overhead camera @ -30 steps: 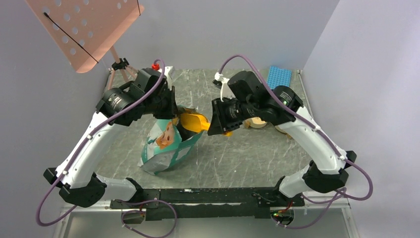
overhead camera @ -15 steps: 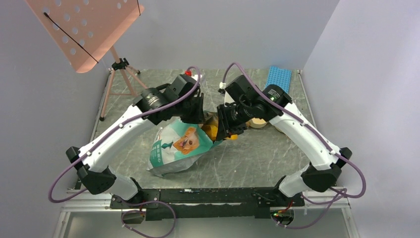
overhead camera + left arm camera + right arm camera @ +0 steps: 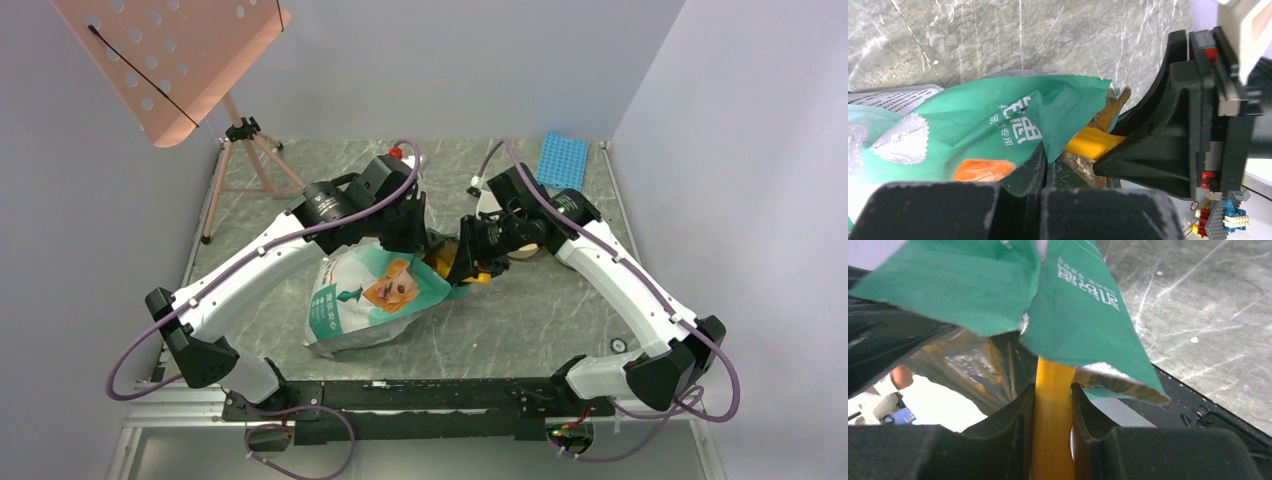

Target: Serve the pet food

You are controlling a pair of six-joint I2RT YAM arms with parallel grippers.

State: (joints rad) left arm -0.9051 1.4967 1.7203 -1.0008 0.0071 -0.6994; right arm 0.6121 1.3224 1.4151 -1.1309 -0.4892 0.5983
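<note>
A: Right wrist view: the right gripper (image 3: 1050, 389) is clenched on the orange scoop (image 3: 1050, 440). Its long axis runs straight into the bag (image 3: 370, 290) mouth.
B: Left gripper (image 3: 1042, 162)?
A: Pinching the bag's lip, mouth facing right. The pet food is hidden, likely deeper left inside.

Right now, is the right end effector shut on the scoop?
Yes, the right end effector grips the orange scoop by its handle, which runs into the bag.
</note>
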